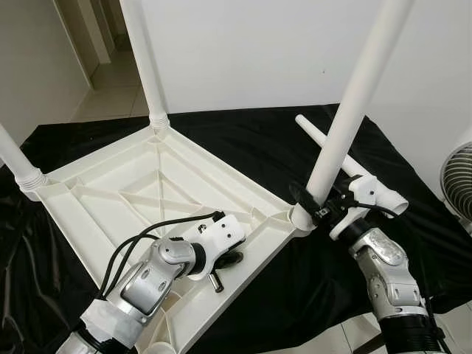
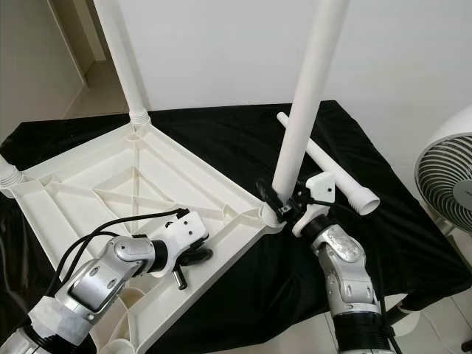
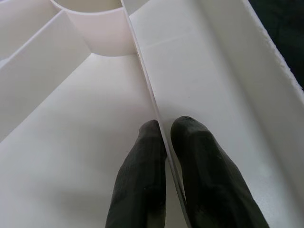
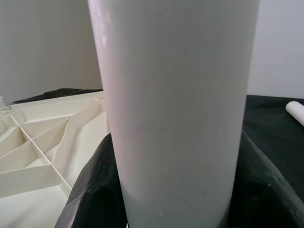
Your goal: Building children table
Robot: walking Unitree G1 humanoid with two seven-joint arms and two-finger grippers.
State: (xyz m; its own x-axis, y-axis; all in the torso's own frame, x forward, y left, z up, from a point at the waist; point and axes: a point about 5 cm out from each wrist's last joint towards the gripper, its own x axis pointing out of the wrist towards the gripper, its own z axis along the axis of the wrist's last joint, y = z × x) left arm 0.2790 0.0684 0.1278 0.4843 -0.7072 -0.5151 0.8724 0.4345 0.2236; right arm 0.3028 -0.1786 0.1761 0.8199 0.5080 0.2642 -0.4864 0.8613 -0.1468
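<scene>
Left gripper (image 3: 164, 142), nearest, low over underside of upturned white tabletop (image 1: 110, 199); fingers (image 3: 142, 171) pinched on a thin upright rib (image 3: 147, 80), one finger on each side, close to near edge of tabletop. Right gripper (image 2: 276, 206) at right-hand corner of tabletop, black fingers clasped round base of an upright white leg (image 1: 354, 110); leg standing in corner socket (image 1: 299, 219), tilted slightly. Second leg (image 1: 144, 59) upright in far corner socket. Third leg (image 1: 15, 158) upright in left corner socket, partly cut off by edge of view. Loose fourth leg (image 2: 324, 162) lying flat on black cloth (image 1: 258, 140), just behind right gripper. Tabletop resting upside down on black cloth, ribs facing up. White fan (image 2: 442, 177) at far right, beside cloth. White wall (image 1: 258, 51) behind.
</scene>
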